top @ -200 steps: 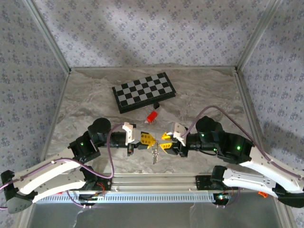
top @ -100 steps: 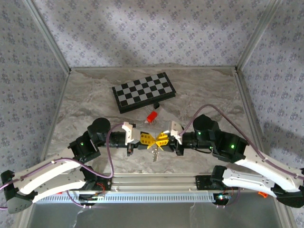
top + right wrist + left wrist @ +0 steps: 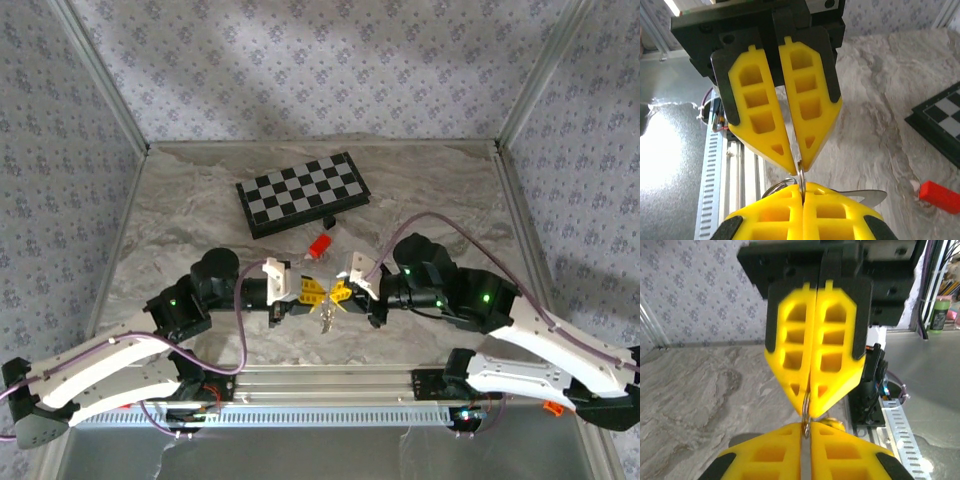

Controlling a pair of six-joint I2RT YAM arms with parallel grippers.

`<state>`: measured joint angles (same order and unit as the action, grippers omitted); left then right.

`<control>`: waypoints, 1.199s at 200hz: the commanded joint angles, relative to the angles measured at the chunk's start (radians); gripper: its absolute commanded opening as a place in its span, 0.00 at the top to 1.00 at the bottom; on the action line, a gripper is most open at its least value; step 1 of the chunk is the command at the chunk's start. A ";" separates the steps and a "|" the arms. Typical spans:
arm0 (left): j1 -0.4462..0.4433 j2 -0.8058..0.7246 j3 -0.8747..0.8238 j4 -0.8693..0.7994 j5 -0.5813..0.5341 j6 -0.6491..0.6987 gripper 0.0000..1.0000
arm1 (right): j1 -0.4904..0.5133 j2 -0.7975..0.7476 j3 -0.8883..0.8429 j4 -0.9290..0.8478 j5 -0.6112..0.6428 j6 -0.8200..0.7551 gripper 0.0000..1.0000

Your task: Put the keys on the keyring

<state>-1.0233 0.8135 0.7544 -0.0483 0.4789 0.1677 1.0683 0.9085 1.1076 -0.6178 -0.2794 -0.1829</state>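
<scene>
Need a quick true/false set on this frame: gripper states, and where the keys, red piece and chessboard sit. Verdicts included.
1. The left gripper and right gripper meet tip to tip. True.
2. The chessboard lies farther from the arm bases than both grippers. True.
3. The right gripper is wide open. False: it is shut on the keyring, and the left gripper is slightly open.
4. The red piece lies on the chessboard. False: it lies on the table, apart from the board, on its near side.
5. The keys lie beside the chessboard. False: they show right at the meeting fingertips, well away from the board.
</scene>
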 commanded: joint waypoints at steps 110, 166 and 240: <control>-0.008 0.044 0.063 -0.051 -0.015 0.023 0.81 | -0.002 0.148 0.193 -0.283 0.013 -0.144 1.00; -0.008 0.056 0.067 -0.050 -0.017 0.025 0.84 | 0.007 0.173 0.219 -0.303 0.007 -0.166 1.00; -0.008 0.057 0.051 0.014 0.012 0.011 1.00 | 0.011 0.163 0.182 -0.244 -0.017 -0.137 1.00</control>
<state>-1.0290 0.8791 0.7776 -0.1032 0.4786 0.1841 1.0691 1.0847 1.2934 -0.9020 -0.2581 -0.3302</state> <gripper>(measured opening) 0.035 0.050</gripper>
